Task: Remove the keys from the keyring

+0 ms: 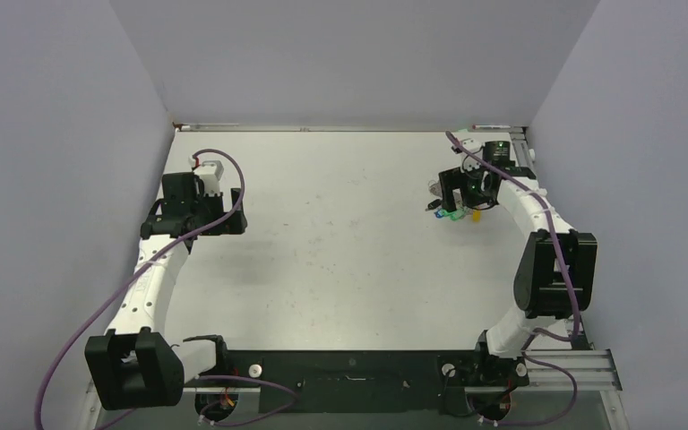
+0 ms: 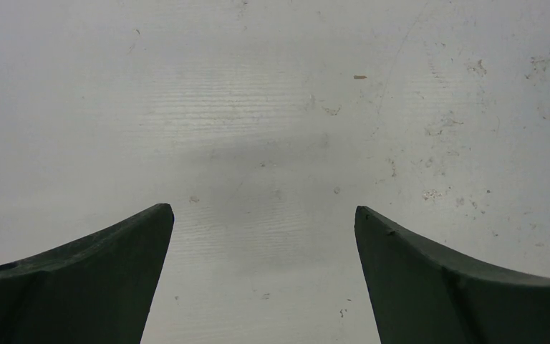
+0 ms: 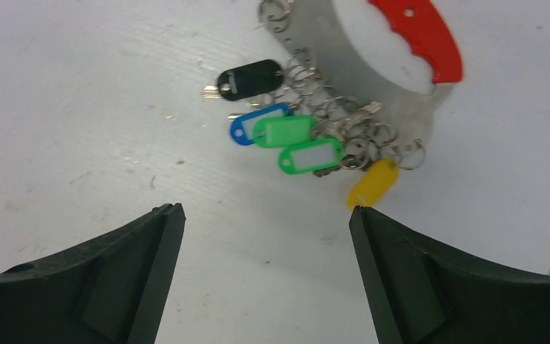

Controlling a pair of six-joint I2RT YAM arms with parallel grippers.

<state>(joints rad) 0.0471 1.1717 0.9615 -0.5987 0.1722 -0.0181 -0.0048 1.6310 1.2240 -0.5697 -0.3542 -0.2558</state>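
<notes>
Fig.: R. gripper (image 3: 266, 215), black jaws spread wide, gripping nothing; arm reached to far-right of white table (image 1: 340, 260), wrist pitched down. Small silvery keys (image 3: 308, 136) w/ black, blue, green, yellow plastic tags lay just ahead of fingertips, strung on large red-and-grey keyring (image 3: 372, 72) beyond. L. gripper (image 2: 265, 215) likewise spread, over tabletop, well apart from keys.
</notes>
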